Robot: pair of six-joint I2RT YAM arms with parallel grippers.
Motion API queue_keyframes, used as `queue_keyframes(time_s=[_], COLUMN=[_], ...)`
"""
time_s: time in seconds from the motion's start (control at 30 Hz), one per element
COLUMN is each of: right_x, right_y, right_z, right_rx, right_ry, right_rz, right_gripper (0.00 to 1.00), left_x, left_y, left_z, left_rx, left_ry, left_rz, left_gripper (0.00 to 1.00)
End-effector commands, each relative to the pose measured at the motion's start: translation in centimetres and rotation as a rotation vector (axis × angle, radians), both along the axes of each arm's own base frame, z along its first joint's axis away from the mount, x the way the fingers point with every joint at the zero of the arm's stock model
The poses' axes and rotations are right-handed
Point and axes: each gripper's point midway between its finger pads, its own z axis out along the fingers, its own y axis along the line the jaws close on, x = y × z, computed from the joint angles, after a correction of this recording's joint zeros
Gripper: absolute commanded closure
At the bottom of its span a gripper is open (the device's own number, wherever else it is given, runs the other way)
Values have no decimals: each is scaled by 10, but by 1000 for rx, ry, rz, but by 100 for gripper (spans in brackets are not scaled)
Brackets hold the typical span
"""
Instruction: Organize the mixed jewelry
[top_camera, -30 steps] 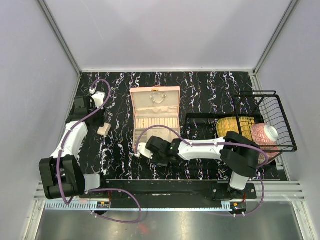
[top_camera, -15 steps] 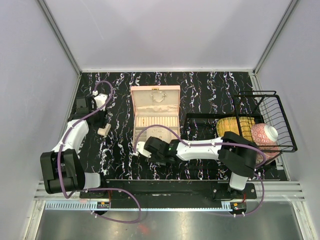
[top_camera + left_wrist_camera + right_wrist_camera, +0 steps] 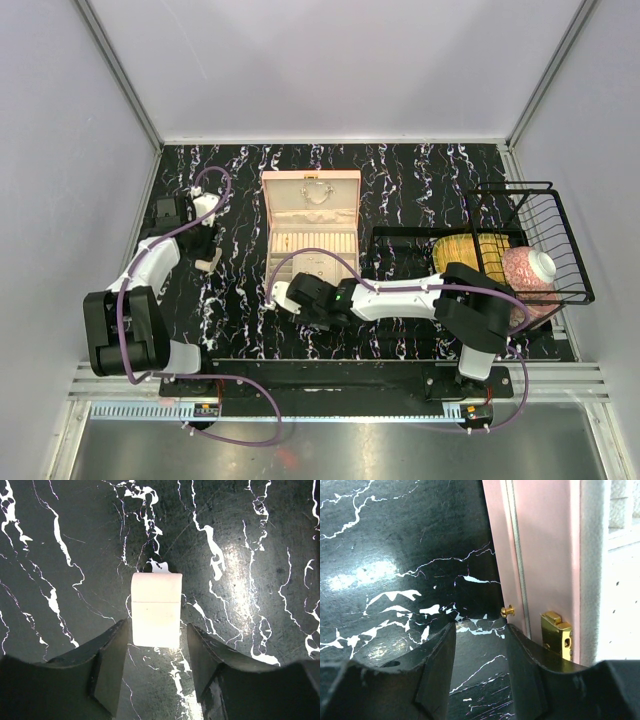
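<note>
Black white-veined bench (image 3: 420, 170). Our right fingers (image 3: 440, 665), wide and empty, aim at a tiny gold stud (image 3: 508, 611) beside the pink case (image 3: 545, 540), likely for pickup. Our left fingers (image 3: 112, 665), open, straddle a cream block (image 3: 155, 609), ungripped.

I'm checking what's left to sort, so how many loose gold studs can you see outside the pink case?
1: a gold stud beside the pink case's outer wall, left of its gold clasp, just ahead of the right gripper. Others may be hidden.

pink case (image 3: 547, 550): cut off at 12 and 3 o'clock | gold stud (image 3: 507, 611): we cannot tell if touching it
</note>
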Motion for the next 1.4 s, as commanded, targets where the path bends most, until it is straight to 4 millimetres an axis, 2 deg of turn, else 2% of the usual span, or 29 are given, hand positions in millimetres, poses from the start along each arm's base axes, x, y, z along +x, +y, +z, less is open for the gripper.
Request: queue_keyframes(time_s=[0.0, 0.67, 0.9, 1.0, 1.03, 1.13, 1.17, 1.23, 1.27, 1.37], right_x=[12, 5, -3, -8, -9, -13, -14, -20, -21, -15], right_y=[10, -3, -4, -4, -5, -4, -2, 2, 3, 2], right_z=[17, 19, 29, 38, 41, 63, 77, 98, 106, 131], right_rx=[54, 26, 48, 68, 66, 109, 145, 198, 215, 258], right_ry=[-34, -19, 6, 21, 25, 25, 16, 31, 26, -19], right_rz=[-28, -6, 18, 39, 43, 69, 75, 100, 110, 132], right_gripper=[49, 49, 49, 49, 49, 48, 47, 47, 46, 46], left_x=[15, 21, 23, 21, 21, 17, 14, 13, 10, 1], left_y=[2, 5, 7, 5, 2, -7, -11, -19, -22, -36], left_z=[6, -15, -23, -24, -23, -15, -12, 2, 6, 28], left_rx=[5, 11, 5, -9, -23, -63, -78, -112, -124, -183], left_ry=[-59, 14, 32, 39, 36, 33, 39, 6, 6, -48], left_rz=[-16, -43, -37, -43, -50, -75, -84, -109, -115, -158], left_gripper=[44, 41, 41, 47, 55, 69, 79, 89, 99, 100])
